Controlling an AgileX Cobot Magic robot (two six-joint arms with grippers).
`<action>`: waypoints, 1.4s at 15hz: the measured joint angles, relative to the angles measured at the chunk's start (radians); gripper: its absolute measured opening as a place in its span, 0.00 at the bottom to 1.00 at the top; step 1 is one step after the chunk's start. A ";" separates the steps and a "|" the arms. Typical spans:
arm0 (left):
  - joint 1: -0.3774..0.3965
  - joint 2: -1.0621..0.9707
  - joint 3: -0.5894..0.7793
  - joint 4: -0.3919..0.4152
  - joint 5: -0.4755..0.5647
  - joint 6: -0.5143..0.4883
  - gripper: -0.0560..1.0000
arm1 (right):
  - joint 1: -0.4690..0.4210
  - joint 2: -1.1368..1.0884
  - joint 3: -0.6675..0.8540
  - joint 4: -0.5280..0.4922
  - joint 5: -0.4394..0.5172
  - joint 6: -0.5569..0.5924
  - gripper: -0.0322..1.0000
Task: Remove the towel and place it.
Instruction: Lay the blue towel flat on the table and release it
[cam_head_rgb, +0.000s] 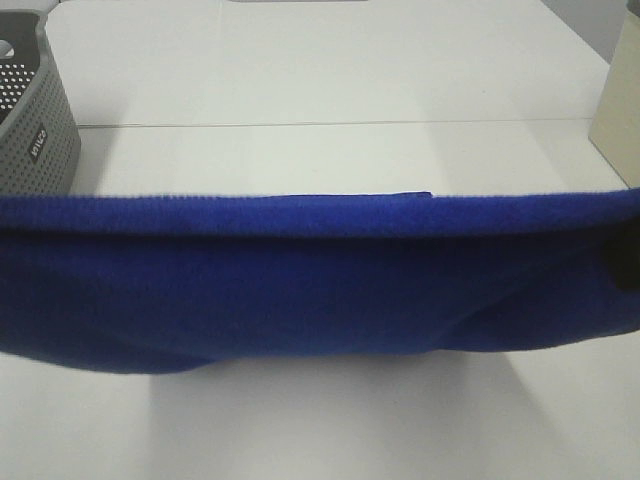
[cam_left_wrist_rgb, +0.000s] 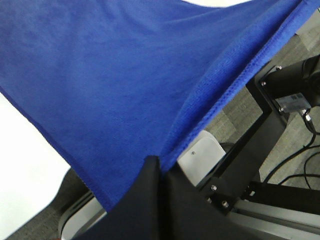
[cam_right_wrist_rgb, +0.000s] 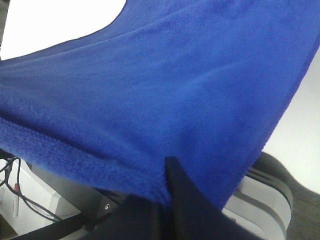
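- the left claw (cam_left_wrist_rgb: 154, 166) was closed tight on the hemmed edge of the towel (cam_left_wrist_rgb: 110, 85), with the cloth pinched between its dark fingers and fanning away from the grip.
- the right claw (cam_right_wrist_rgb: 168, 167) was clamped the same way on the towel's thick rolled edge, and blue plush filled most of that view.
- in the high view the towel (cam_head_rgb: 300, 280) hung as a wide blue band from one side of the picture to the other. its top edge was taut and nearly level, and its lower edge sagged slightly.
- it was held up over the white surface (cam_head_rgb: 330, 430), which carried a soft shadow beneath it.
- further back on the left, a grey perforated basket (cam_head_rgb: 35, 120) stood on the surface, apart from the towel.
- further back on the right, a pale beige object (cam_head_rgb: 618, 95) was cut off by the picture's edge.
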 joint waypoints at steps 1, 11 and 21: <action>0.000 -0.006 0.070 -0.012 -0.003 0.002 0.05 | 0.000 0.000 0.023 0.006 0.002 0.000 0.06; 0.000 -0.008 0.368 -0.080 -0.025 0.030 0.05 | 0.000 0.000 0.275 0.052 0.002 0.012 0.06; 0.000 -0.008 0.518 -0.167 -0.033 0.034 0.05 | 0.000 0.001 0.403 0.073 0.003 0.062 0.06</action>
